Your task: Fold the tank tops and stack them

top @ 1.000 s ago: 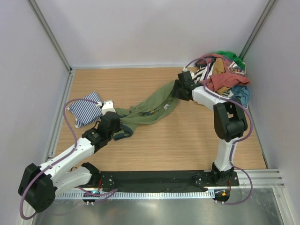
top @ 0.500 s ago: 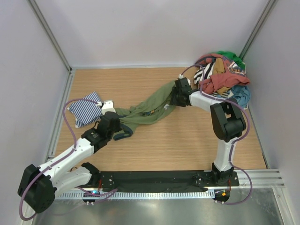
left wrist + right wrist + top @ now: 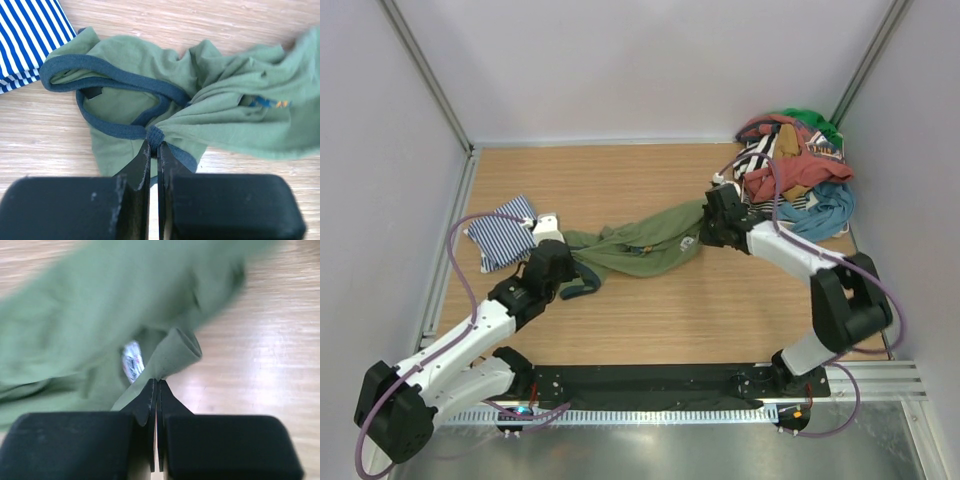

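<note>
Olive-green cloth is stretching across the middle of the bench [image 3: 650, 320] right now. The olive tank top [image 3: 640, 245] is lying as a crumpled band between your two arms, not yet flattened and not yet folded. Your left tool [image 3: 154, 145] is pinching its navy-trimmed edge, jaws pressed tight on the cloth. Your right tool [image 3: 157, 382] is clamping a fold of plain green cloth at the other end in the same way.

The striped tank top [image 3: 505, 232] is sitting at the far left of the bench as a compact rectangle, just beside the olive one's trimmed end, so you are looking at one fold apparently done. By my judgement you are sitting roughly halfway. Spreading the olive top, folding it and stacking it on the striped one are all waiting.

Counting for you: one striped top, one olive top, and two tools, both gripping the olive top. A heap of mixed garments [image 3: 795, 170] is lying in the far right corner. How many pieces it is holding, I cannot tell.
</note>
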You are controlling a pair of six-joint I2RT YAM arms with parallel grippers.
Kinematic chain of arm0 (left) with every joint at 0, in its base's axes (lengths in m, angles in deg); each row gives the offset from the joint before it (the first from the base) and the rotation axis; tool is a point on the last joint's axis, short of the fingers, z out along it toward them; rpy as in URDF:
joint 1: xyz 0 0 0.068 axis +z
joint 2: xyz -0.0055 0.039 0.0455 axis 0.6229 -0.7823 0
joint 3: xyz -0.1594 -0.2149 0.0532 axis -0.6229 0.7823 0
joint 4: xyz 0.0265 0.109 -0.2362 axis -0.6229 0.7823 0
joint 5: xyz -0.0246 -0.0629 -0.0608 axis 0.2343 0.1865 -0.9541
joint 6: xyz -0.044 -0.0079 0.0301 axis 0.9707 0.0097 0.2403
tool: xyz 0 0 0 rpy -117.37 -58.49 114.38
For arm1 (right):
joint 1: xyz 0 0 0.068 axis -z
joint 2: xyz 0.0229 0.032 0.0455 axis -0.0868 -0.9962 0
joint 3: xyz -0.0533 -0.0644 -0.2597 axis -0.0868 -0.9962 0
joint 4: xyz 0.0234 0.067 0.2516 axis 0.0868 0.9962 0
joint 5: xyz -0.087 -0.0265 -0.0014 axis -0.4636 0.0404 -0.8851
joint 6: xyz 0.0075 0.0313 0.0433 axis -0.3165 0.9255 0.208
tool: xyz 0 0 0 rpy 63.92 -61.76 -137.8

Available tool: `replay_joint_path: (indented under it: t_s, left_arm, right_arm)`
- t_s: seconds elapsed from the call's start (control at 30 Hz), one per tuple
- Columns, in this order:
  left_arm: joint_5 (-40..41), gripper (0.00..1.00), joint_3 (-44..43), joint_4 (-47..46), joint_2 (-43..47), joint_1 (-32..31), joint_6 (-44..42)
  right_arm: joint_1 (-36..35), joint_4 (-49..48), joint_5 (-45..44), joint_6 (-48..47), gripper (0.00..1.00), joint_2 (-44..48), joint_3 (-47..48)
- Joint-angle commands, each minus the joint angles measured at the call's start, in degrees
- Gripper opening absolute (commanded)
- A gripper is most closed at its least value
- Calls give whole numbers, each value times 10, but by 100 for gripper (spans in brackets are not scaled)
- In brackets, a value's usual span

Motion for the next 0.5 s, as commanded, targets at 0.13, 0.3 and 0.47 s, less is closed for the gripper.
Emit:
replay_joint_path:
  t_s: [0.13, 0.3, 0.47]
  left_arm:
    - [14, 0, 15, -14, 50, 3, 0]
    - [23, 0, 19, -18, 52, 3, 0]
    - [23, 0, 10, -15, 28, 3, -1]
  right_arm:
    - [-1, 34, -33, 3, 1, 156, -19]
    - [37, 50, 11, 0, 1, 49, 119]
    - [41, 91, 36, 0, 29, -106, 249]
